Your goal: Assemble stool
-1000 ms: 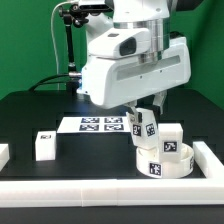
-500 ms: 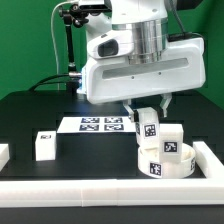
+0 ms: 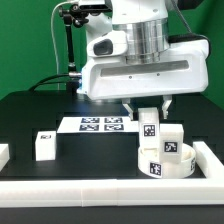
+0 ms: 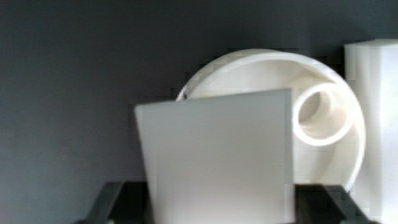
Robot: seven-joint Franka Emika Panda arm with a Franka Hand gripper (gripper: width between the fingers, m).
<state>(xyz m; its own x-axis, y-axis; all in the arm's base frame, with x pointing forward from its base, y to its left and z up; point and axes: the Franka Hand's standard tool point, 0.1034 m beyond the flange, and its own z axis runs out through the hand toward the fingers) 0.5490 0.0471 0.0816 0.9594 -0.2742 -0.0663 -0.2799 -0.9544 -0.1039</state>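
Note:
My gripper (image 3: 148, 110) is shut on a white leg block (image 3: 148, 126) with a tag on its face and holds it upright just above the far edge of the round white seat (image 3: 164, 161). A second leg block (image 3: 173, 139) stands on or right behind the seat, beside the held one. A loose leg block (image 3: 44, 145) stands on the table at the exterior view's left. In the wrist view the held block (image 4: 217, 150) sits between the dark fingers (image 4: 125, 203), with the seat (image 4: 267, 80) behind it.
The marker board (image 3: 98, 124) lies flat behind the seat. A long white border rail (image 3: 90, 186) runs along the front and up the exterior view's right side (image 3: 211, 156). Another white piece (image 3: 3, 154) shows at the left edge.
The gripper has turned in place, carrying the held leg block with it. The seat and other blocks have not moved.

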